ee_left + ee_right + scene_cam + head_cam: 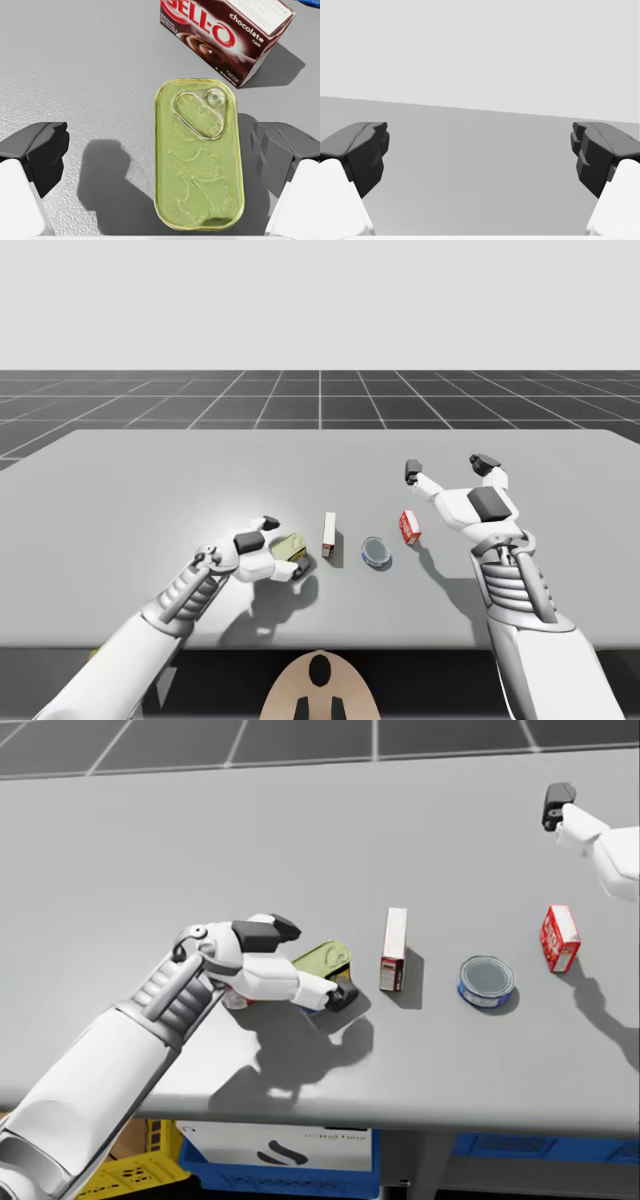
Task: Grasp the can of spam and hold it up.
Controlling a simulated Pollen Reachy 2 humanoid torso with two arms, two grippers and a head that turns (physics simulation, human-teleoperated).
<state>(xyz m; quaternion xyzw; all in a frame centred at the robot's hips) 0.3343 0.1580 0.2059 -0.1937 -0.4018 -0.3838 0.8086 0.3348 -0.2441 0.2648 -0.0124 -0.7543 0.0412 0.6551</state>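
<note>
My left gripper stands open straight above the flat, round-cornered can with the greenish-gold pull-tab lid. The can lies lid-up on the grey bench second from the left in a row of things. In the left wrist view it sits between the fingers but off-centre: just beside one finger, with bare bench between it and the other. Its long axis runs ahead along the gripper, so the fingers face its two long sides, and I judge that closing would take it across the narrow width. This arm is plainly the nearer one. My right gripper, fingers spread wide on nothing, hovers well apart beyond the small red box. The wrist view gives the can's offset, while the head view shows the neighbours: the upright brown-and-white carton near the can, and the round blue tin further along.
</note>
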